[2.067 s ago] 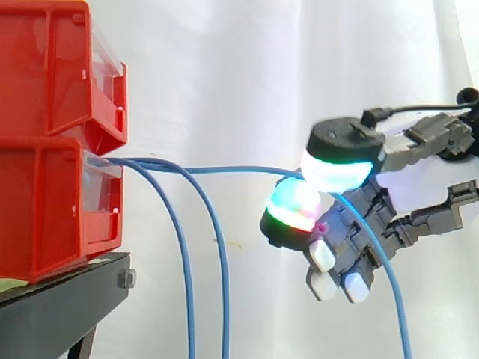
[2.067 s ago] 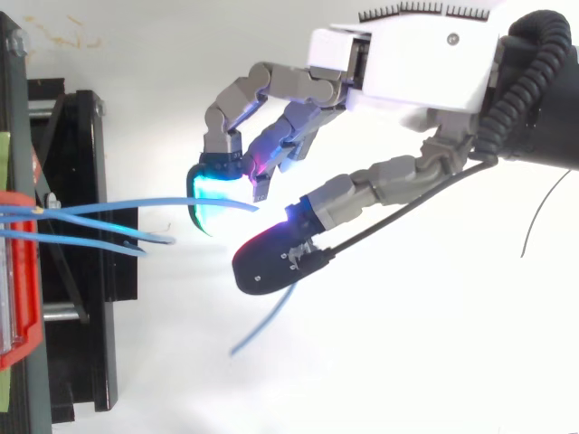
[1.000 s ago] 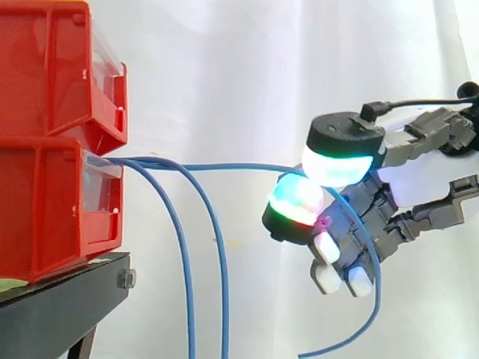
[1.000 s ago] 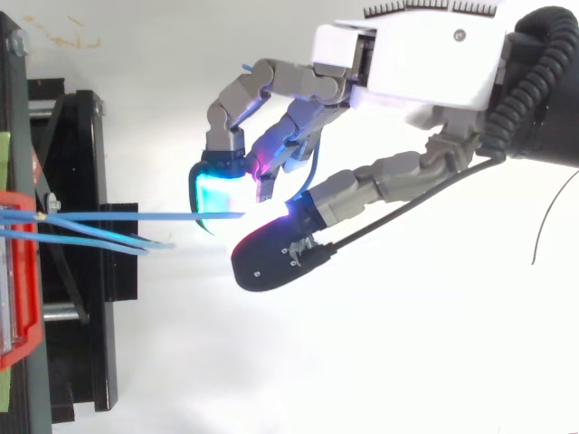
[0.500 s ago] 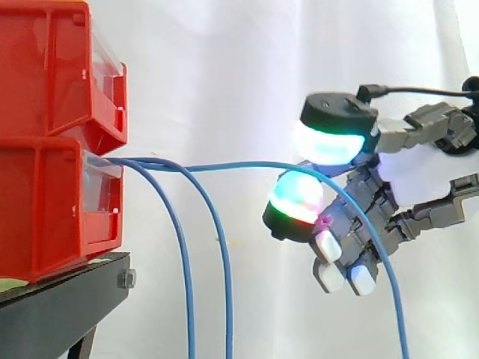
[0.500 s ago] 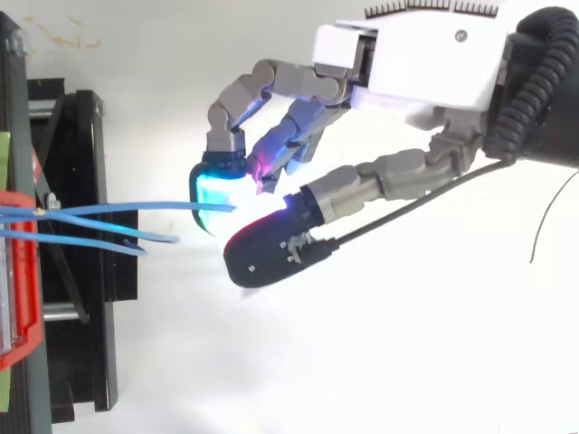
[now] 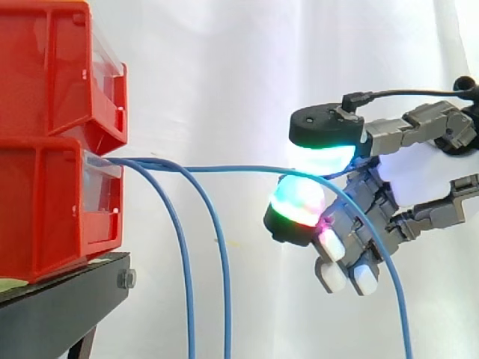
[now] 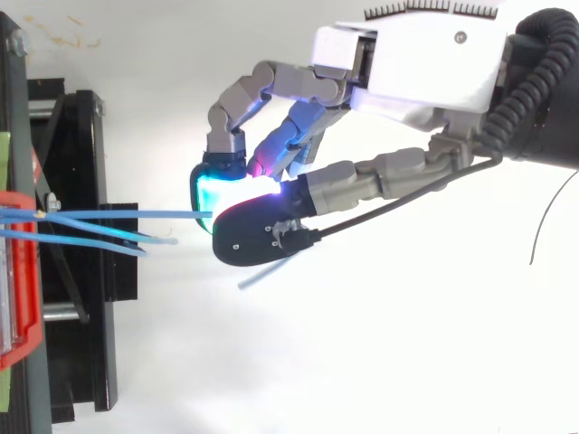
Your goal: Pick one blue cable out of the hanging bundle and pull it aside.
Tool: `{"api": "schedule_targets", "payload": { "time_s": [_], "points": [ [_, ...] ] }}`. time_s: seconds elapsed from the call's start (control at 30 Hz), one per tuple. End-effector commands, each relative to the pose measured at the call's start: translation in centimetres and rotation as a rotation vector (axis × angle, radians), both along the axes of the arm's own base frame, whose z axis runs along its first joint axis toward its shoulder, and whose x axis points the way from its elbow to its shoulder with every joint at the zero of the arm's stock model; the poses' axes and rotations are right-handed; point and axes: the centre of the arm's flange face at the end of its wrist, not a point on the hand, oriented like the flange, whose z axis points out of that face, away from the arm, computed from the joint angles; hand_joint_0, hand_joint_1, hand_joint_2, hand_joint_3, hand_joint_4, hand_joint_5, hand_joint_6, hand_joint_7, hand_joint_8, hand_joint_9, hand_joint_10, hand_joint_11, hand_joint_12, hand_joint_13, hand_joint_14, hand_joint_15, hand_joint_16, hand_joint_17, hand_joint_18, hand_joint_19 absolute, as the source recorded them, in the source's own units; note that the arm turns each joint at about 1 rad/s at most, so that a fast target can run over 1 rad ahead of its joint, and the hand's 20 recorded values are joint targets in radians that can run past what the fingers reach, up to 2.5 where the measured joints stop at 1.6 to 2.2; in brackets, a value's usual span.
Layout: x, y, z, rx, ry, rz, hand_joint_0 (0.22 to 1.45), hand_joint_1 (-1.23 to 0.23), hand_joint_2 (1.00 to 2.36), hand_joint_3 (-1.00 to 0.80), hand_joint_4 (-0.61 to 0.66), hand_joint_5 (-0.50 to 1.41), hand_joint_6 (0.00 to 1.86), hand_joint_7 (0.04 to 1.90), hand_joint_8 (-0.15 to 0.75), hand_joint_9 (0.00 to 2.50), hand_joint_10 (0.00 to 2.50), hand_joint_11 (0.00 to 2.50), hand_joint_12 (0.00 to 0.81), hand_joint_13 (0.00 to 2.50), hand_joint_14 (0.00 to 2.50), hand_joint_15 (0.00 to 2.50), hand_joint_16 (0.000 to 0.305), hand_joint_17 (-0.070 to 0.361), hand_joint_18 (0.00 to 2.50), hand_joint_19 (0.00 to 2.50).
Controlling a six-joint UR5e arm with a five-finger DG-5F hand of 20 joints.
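Observation:
Three thin blue cables leave the lower red bin (image 7: 45, 209). Two of them (image 7: 183, 284) hang straight down beside the stand. The third blue cable (image 7: 239, 168) runs level to the right and into my hand (image 7: 419, 179), well away from the other two. There it passes between the thumb's pad (image 7: 322, 153) above and a curled finger's glowing pad (image 7: 297, 202) below, then drops down past the other fingers. In the top view the thumb of my hand (image 8: 425, 63) lies over the cyan fingertip where the cable (image 8: 136, 215) ends, and a short tail (image 8: 262, 274) sticks out below it.
The red bins (image 7: 52, 67) are stacked on a black stand (image 7: 67, 299) at the left, also seen from above as the stand (image 8: 81, 271). A white curtain fills the background behind the hand and cables.
The thumb has swung left and up over the glowing fingertip, closing above the cable. The cable's free end swung up, then fell back to hang below the hand.

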Motion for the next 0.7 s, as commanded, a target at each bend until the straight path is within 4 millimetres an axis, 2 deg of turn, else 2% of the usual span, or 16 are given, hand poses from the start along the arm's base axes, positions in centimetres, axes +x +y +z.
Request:
{"api": "schedule_targets", "payload": {
  "time_s": [0.0,0.23,0.67],
  "points": [
    [0.01,0.09,0.0,0.0,0.0,0.001,0.61,-0.83,1.02,-0.15,0.0,-0.15,0.93,0.98,0.257,0.91,0.02,0.75,0.341,0.79,0.02,0.67,0.043,0.096,0.67,0.76],
    [0.04,0.2,0.01,0.01,-0.003,0.0,0.65,-0.85,1.02,-0.27,0.0,-0.15,0.93,0.98,0.249,0.9,0.02,0.74,0.336,0.78,0.02,0.66,0.042,0.095,0.68,0.74],
    [0.05,0.64,0.1,0.058,-0.014,-0.007,0.64,-0.83,1.01,-0.38,0.01,-0.16,0.93,0.95,0.243,0.9,0.02,0.75,0.333,0.78,0.03,0.66,0.042,0.095,0.67,0.75]
  ]
}}
